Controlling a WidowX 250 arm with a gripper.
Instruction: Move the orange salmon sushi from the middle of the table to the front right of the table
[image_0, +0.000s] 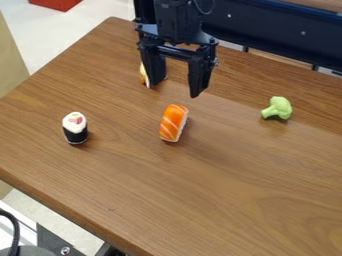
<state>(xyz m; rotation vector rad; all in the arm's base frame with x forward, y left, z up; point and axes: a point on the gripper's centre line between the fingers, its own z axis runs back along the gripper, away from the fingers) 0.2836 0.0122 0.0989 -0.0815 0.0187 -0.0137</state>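
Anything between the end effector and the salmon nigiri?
Nothing visible between the open end effector and the salmon nigiri. Closest other item is a yellow-and-white piece, partly hidden behind one finger, off that line. Sushi roll and broccoli floret sit well off to either side.

On brown wooden worktop: sushi roll, orange-topped sushi, green broccoli, partly hidden yellow-and-white piece.

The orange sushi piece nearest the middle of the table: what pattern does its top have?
The sushi piece has pale stripes across its orange top, seen in the camera view.
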